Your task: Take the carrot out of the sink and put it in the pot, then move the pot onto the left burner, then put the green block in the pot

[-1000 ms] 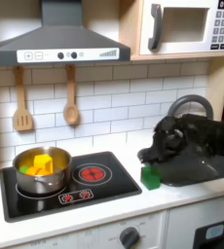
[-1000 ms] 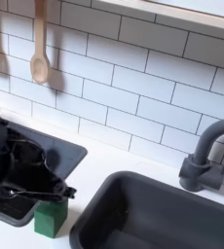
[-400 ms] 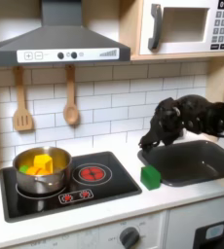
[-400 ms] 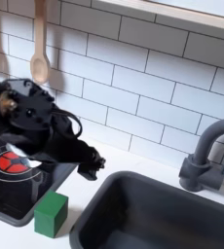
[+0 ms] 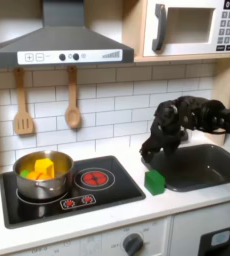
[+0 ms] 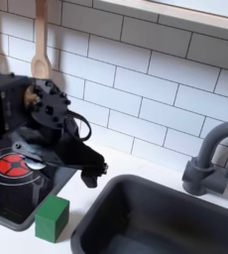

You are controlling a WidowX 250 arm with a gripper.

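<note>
Two burners are showing on the black stovetop (image 5: 107, 198). The pot (image 5: 42, 176) is sitting on the burner at the first exterior view's left, with the carrot (image 5: 42, 168) lying inside it among yellow and green bits. The other burner (image 5: 93, 179) is lying bare beside the pot.

The green block (image 5: 155, 181) is standing upright on the white counter (image 5: 137, 215), just off the stovetop's edge and close to the sink (image 5: 202, 166). In the second exterior view the green block (image 6: 53, 218) is sitting between the stovetop corner and the sink rim (image 6: 91, 213), touching neither that I can see.

The gripper (image 5: 147, 152) is hanging above and behind the block, not touching it, fingers pointing down toward the counter. Whether its fingers are apart or together: cannot tell, all dark and blurred in both exterior views. In the second exterior view the gripper (image 6: 89, 177) is sitting above the block, off toward the sink.

Around: faucet (image 6: 210, 159) behind the sink, two wooden utensils (image 5: 23, 105) hanging on the tile wall, range hood (image 5: 59, 45) over the stove, microwave (image 5: 192, 27) up top.
</note>
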